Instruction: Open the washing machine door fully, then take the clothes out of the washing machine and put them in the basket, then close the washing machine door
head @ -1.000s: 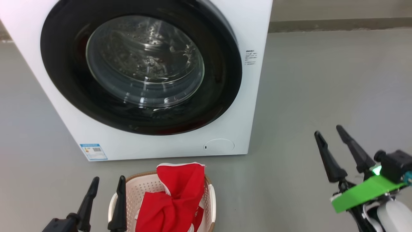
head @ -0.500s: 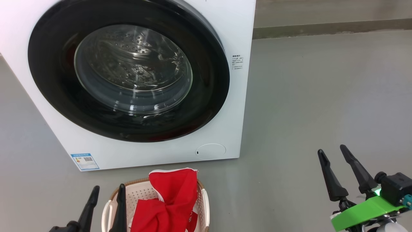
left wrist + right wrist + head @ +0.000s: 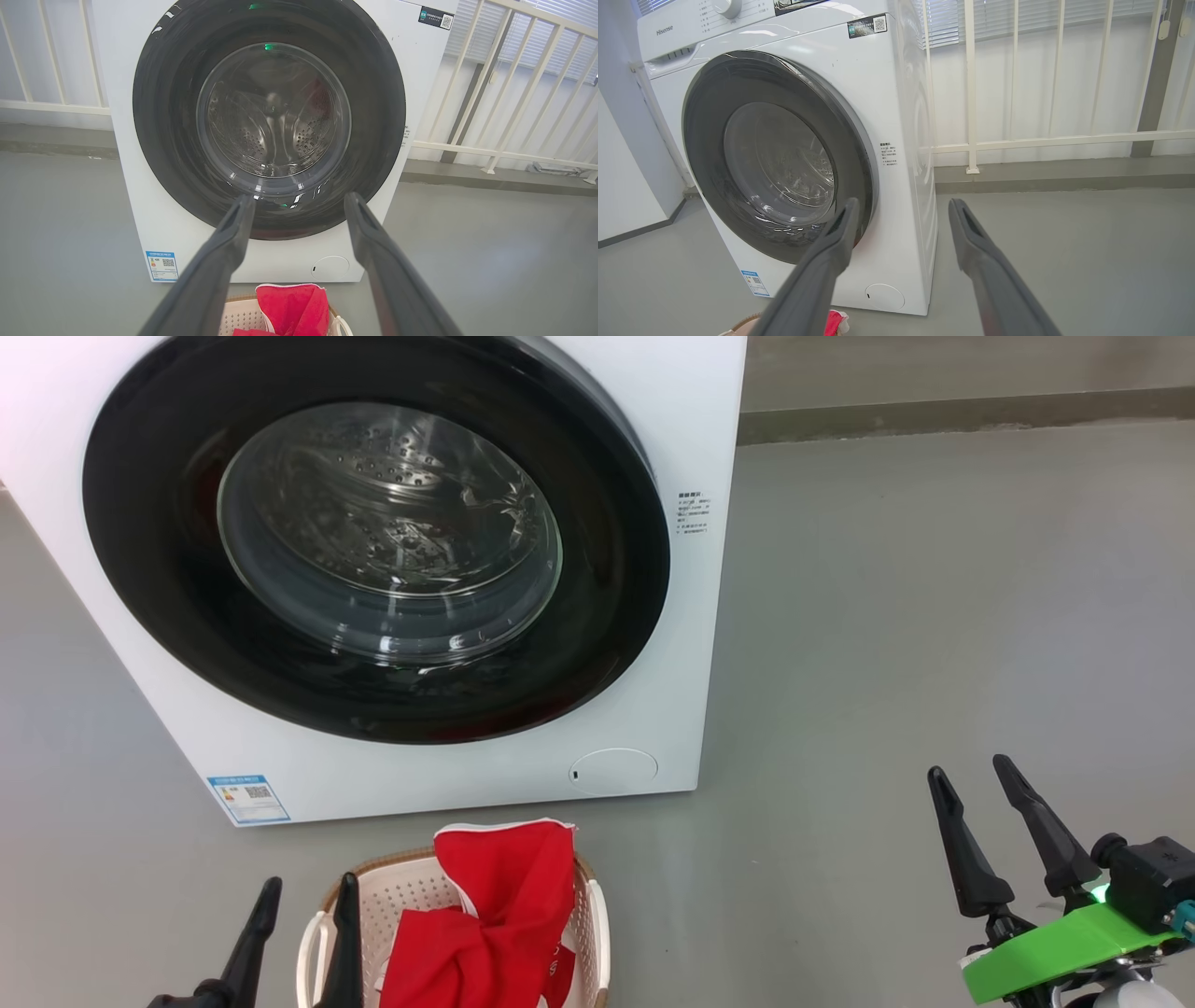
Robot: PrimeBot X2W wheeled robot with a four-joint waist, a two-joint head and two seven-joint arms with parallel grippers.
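Note:
The white washing machine [image 3: 653, 420] fills the upper left of the head view, and its black-rimmed door [image 3: 149, 569] with the glass bowl lies flat against the front, shut. Behind the glass the steel drum [image 3: 273, 135] shows no red fabric. Red clothes [image 3: 495, 915] with white trim are heaped in the cream basket [image 3: 597, 933] on the floor before the machine. My left gripper [image 3: 308, 894] stands open at the basket's left rim, holding nothing. My right gripper [image 3: 971, 771] stands open over bare floor, far right of the machine.
Grey floor [image 3: 887, 635] stretches to the right of the machine. A white railing [image 3: 971, 88] and wall run behind it. A blue energy label [image 3: 247, 798] and a small round hatch [image 3: 613, 769] sit low on the machine's front.
The head camera has shifted, so the machine and basket sit further left and lower in the picture than a second ago. The right gripper has come down and back. The door stays shut.

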